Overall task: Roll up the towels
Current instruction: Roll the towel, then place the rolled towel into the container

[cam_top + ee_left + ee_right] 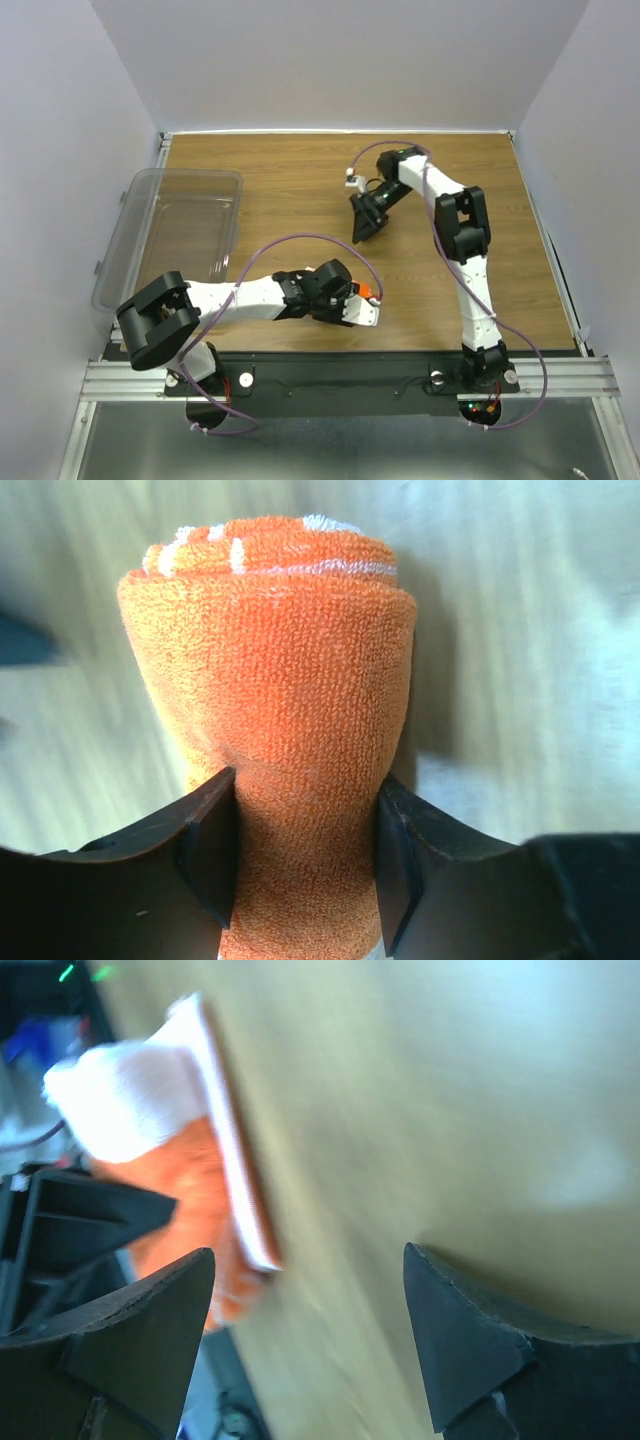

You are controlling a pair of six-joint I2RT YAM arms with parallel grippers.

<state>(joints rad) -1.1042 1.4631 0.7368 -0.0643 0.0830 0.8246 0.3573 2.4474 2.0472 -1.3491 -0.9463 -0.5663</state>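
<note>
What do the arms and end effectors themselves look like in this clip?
Both the left arm and right arm have white links with bulky black joint housings. A thin purple cable loops along each. The left end effector and right end effector are matte black, with two wedge-shaped fingers.

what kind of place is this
Probably a robotics lab test cell, not a home: plain white walls box in a wood-grain table, two arms are mounted along a metal rail, and the left end effector grips a rolled towel.
</note>
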